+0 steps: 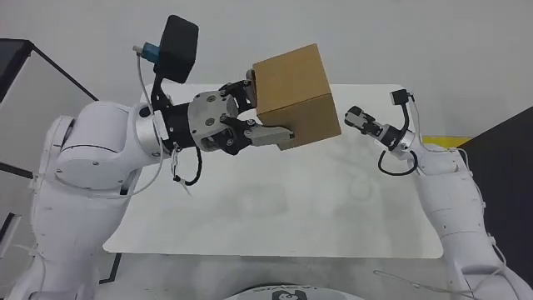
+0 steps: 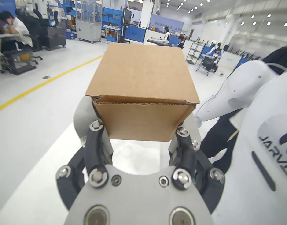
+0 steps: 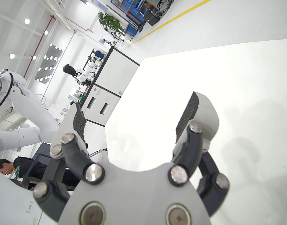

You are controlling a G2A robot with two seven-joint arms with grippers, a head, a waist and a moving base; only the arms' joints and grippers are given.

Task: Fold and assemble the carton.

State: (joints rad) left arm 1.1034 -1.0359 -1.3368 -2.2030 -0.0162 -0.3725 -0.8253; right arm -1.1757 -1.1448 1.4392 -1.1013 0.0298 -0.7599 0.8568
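Your left gripper (image 1: 260, 108) clamped the carton (image 1: 296, 92) by its side walls, clear above the worktop's (image 1: 250, 217) far edge; the right gripper (image 1: 356, 118) gaped beside it. It looked light and crushable: you wanted holds near creases.

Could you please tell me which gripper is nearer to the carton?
Left. The left gripper is clamped on the carton by its sides, holding it above the table. The right gripper is open and apart from the carton, off to one side.
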